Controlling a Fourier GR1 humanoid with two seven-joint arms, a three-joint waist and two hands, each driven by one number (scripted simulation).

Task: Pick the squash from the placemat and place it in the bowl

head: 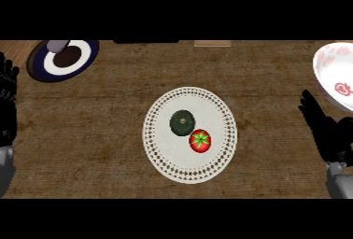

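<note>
Squash [182, 123] sits on the white lace-edged placemat [165, 154], mid-surface, dark green and round, stem scar facing up. Touching it at its lower right: a red tomato [200, 140] with a green calyx. The two are crowded together, so any reach for the squash has to come from the upper or left side to avoid nudging the tomato.

My right robot hand [329, 135] is at the right edge of view, fingers apart and straight, pointing up toward the bowl, holding nothing. My left robot hand [7, 98] is at the left edge, fingers likewise spread and up, resting; nothing in it.

Bowl [334, 74]: white with a red pattern, upper right, partly cut off by the frame. What shows of its inside holds nothing. It lies just beyond my right fingertips, which makes the right robot hand the likely one for the carry.

Upper left: a dark blue plate [48, 70] with a white ring, something brown and something grey on it; cannot identify them.

Brown wooden surface [103, 140] under everything. Squash not yet picked; task at its start.
</note>
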